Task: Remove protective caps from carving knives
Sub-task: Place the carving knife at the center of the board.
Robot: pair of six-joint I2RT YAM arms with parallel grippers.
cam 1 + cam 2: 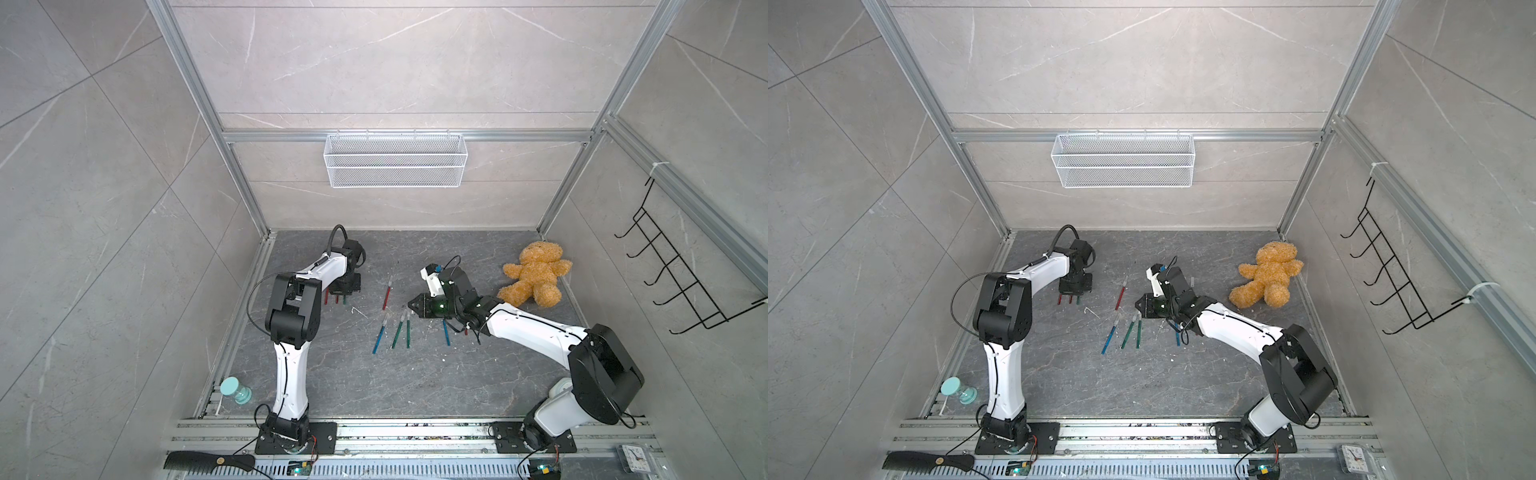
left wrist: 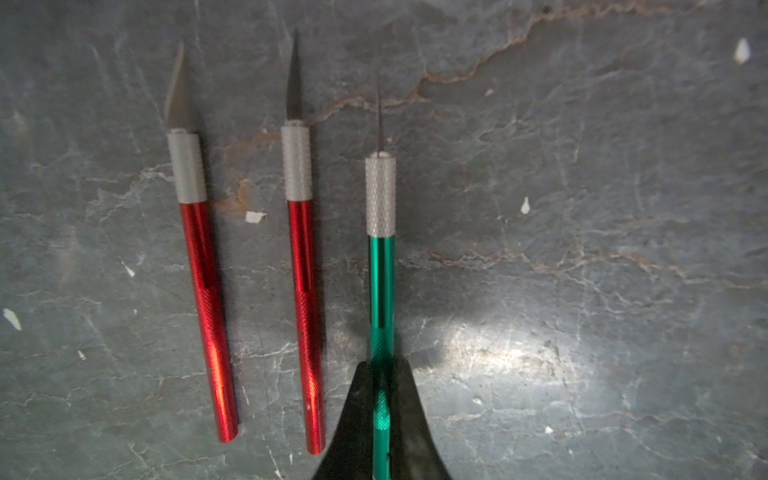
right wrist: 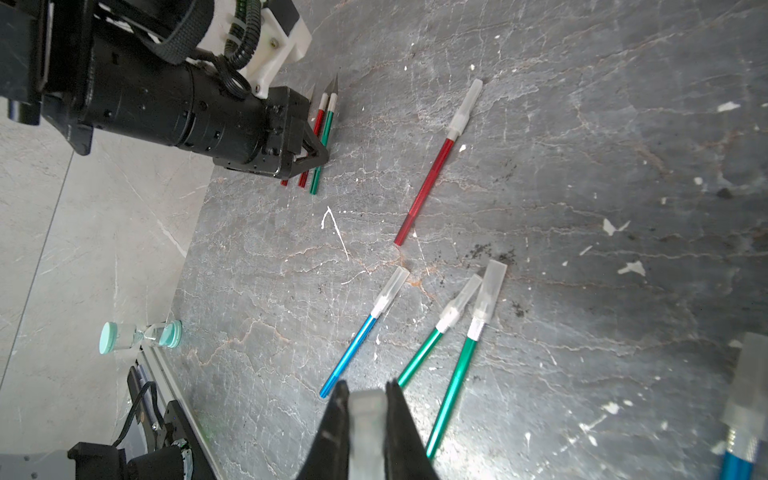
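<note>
Left tool clamped on bared green knife, down at bench just beside two bared red knives, probably the finished row. Right tool pinches a loose cap. Capped knives wait just ahead.

Three knives uncapped, blades bare, laid parallel at 10 o'clock on counter: outer red knife, middle red knife, green knife gripped at handle by left end effector. Near centre, capped red knife. At its 6 o'clock, capped blue knife. At its 5 o'clock, capped green knife and second capped green knife. Second capped blue knife at their 3 o'clock. Loose translucent cap pinched in right end effector.
</note>
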